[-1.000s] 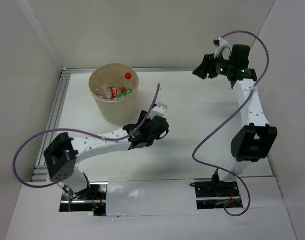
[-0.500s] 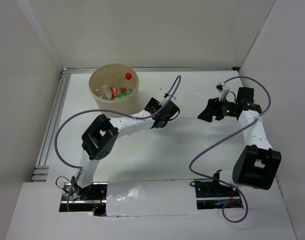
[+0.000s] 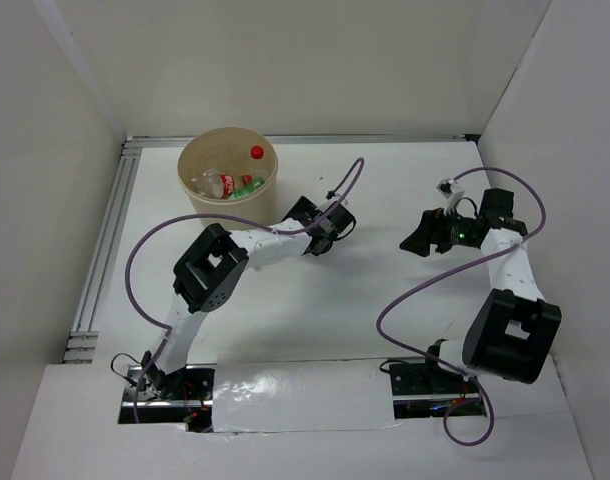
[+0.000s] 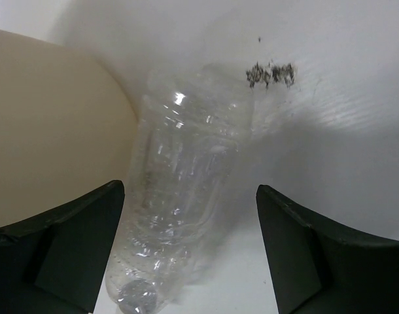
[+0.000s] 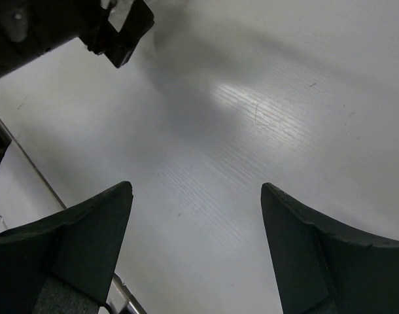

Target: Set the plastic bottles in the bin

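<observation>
The tan bin [image 3: 228, 215] stands at the back left and holds several bottles: one with a red cap [image 3: 256, 152], one with a red label [image 3: 225, 185] and a green one [image 3: 251, 184]. My left gripper [image 3: 320, 222] is just right of the bin. In the left wrist view it [image 4: 190, 190] is open, with a clear plastic bottle [image 4: 186, 176] lying on the table between its fingers, untouched, beside the bin wall [image 4: 49, 124]. My right gripper [image 3: 417, 232] is at the middle right, open and empty [image 5: 196, 190] above bare table.
A metal rail [image 3: 110, 240] runs along the table's left edge. White walls close in the left, back and right sides. A dark scuff mark [image 4: 270, 73] is on the table beyond the bottle. Part of the left arm [image 5: 55, 26] shows in the right wrist view.
My left arm has turned and lowered at the right side of the bin. My right arm has come from the far back corner down to the middle right.
</observation>
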Action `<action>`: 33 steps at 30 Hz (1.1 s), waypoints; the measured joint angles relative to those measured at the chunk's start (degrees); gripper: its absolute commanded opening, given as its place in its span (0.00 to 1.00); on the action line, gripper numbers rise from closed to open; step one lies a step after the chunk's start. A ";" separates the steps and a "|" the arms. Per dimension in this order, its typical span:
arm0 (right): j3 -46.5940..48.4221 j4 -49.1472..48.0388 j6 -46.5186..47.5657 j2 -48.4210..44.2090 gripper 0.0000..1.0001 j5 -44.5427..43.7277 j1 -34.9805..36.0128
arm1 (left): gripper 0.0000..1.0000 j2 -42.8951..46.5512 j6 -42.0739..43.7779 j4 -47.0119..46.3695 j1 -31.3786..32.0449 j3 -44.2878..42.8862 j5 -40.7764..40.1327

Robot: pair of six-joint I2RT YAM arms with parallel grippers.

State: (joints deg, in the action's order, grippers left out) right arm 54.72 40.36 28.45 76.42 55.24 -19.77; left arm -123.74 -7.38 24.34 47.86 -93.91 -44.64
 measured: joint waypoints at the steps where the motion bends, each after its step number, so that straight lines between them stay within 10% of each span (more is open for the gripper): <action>1: -0.11 -0.04 0.00 -0.24 0.86 0.24 -0.07 | 0.95 -0.42 0.02 -0.02 -0.09 0.52 0.22; 9: -1.92 0.92 0.42 -4.90 0.86 1.97 -0.13 | 0.78 -0.96 0.46 0.35 -1.07 2.32 0.94; 15: -1.99 1.01 0.81 -6.36 0.82 2.56 -0.13 | 0.02 -0.42 -0.63 1.42 -1.05 2.36 3.89; 26: -3.63 1.22 3.45 -8.31 0.43 2.29 -0.63 | 0.00 20.15 -3.43 -1.55 12.11 3.80 12.92; 33: -3.76 1.01 4.04 -8.66 0.28 1.88 -0.66 | 0.00 43.19 -5.11 -15.08 2.36 4.59 14.34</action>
State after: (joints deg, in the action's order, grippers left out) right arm 50.96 41.36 32.49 67.77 57.12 -20.43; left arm -80.55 -12.49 9.26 50.22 -89.32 -30.30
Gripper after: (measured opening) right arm 0.282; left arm 0.647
